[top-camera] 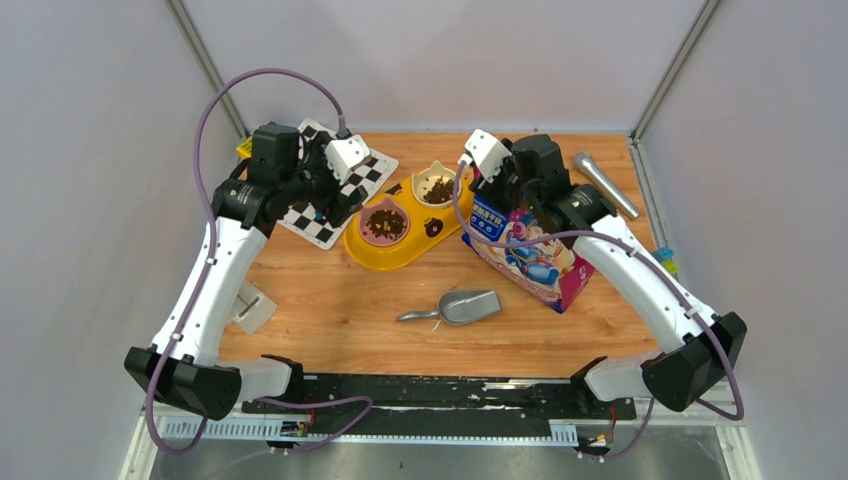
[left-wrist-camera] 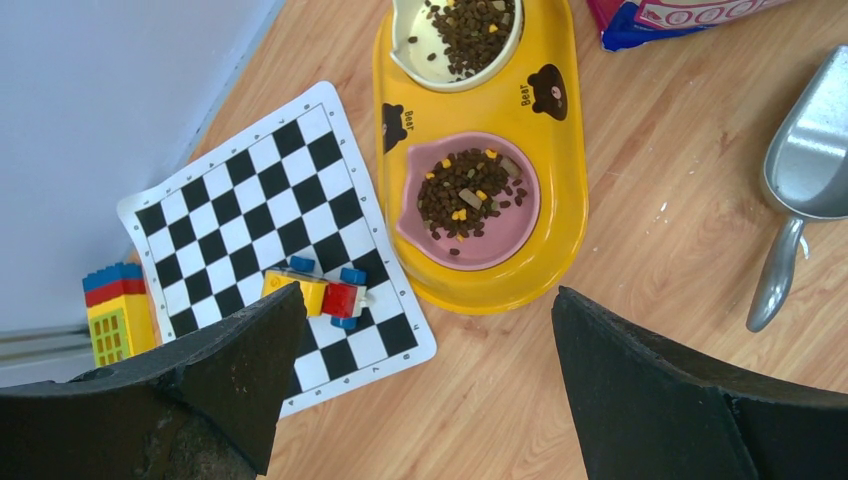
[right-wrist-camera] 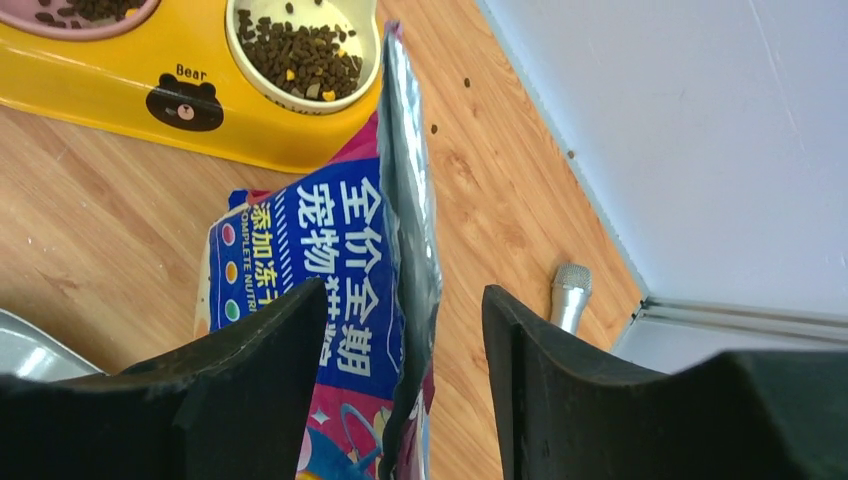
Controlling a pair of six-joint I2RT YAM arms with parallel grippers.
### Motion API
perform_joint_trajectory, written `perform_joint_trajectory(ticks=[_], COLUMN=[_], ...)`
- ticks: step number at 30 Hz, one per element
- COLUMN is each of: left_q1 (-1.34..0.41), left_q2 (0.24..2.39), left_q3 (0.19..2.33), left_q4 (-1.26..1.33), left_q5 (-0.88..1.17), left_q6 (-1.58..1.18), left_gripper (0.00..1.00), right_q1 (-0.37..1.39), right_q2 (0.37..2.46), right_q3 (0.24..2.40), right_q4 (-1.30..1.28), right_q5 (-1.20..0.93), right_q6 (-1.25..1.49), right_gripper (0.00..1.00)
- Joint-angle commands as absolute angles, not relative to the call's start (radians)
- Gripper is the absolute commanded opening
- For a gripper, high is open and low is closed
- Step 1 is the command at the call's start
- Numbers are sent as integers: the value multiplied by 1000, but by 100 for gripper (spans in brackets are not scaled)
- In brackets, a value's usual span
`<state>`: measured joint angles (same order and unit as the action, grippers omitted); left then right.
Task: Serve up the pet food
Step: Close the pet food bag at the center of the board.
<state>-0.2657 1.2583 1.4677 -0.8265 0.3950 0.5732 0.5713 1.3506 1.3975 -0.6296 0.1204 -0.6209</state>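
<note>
- Fingers of the right gripper [right-wrist-camera: 405, 290] stand partly apart, straddling the upright foil rim of the glossy blue-and-pink pet food bag [right-wrist-camera: 340, 230]. The rim runs between them with a gap on the far side, so nothing is pinched.
- Left gripper [left-wrist-camera: 430, 292] is spread wide and holds nothing. It hovers over the near corner of the black-and-white chequered mat [left-wrist-camera: 250, 200], beside the feeder.
- Pet food [left-wrist-camera: 465, 195], small dark brown kibble with a few yellow bits, sits heaped in both the pink and the white bowl of the yellow oval double-bowl feeder [left-wrist-camera: 560, 200]. The rest is presumably in the bag.
- A few stray pellets [right-wrist-camera: 434, 128] lie on the wooden table [top-camera: 330, 300] toward the wall.
- Bag's long axis runs back from its mouth, at an angle I cannot settle. I cannot tell whether the bag stands upright, leans or lies flat.
- The kibble heaps have no long axis. The feeder's own axis runs diagonally, pink bowl nearer the left arm.
- Risk: jaws closing on a single slick foil wall. I judge it could slide out, or the bag could fold and sag.
- Risk: any lift or tilt with the mouth open could dump kibble onto the table or over the already loaded white bowl.
- Risk: the bag or wrist nudging the light feeder and scattering what is served.
- Grey metal scoop [top-camera: 465, 305] lies well apart, mid-table, untouched.
</note>
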Motion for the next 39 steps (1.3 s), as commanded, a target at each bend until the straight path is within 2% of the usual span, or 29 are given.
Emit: perform_joint_trajectory(ticks=[1, 6, 7, 8, 9, 10, 16, 17, 18, 19, 21, 23, 32, 36, 39], left_q1=[-257, -256, -256, -256, -256, -256, -256, -256, -256, -256, -256, -256, -256, -256, -256], left_q2=[1249, 1244, 1244, 1244, 1244, 1244, 1245, 1245, 1247, 1246, 1242, 1239, 1247, 1245, 1241], left_q3=[1467, 1468, 1467, 1467, 1467, 1466, 1471, 1472, 1472, 1473, 1475, 1475, 1486, 1489, 1486], left_q4=[-811, -813, -813, -813, -813, -814, -815, -815, -815, -815, -818, -823, -824, -828, -830], left_q5=[417, 417, 417, 417, 418, 417, 420, 421, 421, 421, 418, 417, 423, 424, 424], left_q6=[565, 565, 566, 566, 565, 566, 566, 566, 565, 565, 566, 568, 563, 563, 563], left_gripper=[100, 100, 100, 100, 100, 100, 100, 100, 100, 100, 100, 100, 100, 100, 100], right_q1=[580, 580, 579, 580, 580, 582, 594, 596, 598, 601, 602, 601, 593, 567, 547], right_q2=[1389, 1436, 1442, 1449, 1453, 1454, 1427, 1435, 1439, 1433, 1402, 1368, 1230, 1190, 1178], right_q3=[1474, 1488, 1488, 1488, 1491, 1489, 1487, 1499, 1506, 1503, 1490, 1476, 1340, 1312, 1310], right_q4=[-567, -559, -557, -557, -557, -557, -520, -536, -552, -557, -573, -610, -692, -717, -757], right_q5=[111, 125, 128, 132, 143, 144, 169, 170, 176, 185, 188, 195, 268, 268, 266], right_q6=[-587, -592, -591, -590, -582, -579, -574, -574, -574, -576, -586, -596, -647, -650, -651], right_gripper=[59, 56, 40, 8, 0, 0, 0, 10, 31, 46, 61, 68, 69, 65, 59])
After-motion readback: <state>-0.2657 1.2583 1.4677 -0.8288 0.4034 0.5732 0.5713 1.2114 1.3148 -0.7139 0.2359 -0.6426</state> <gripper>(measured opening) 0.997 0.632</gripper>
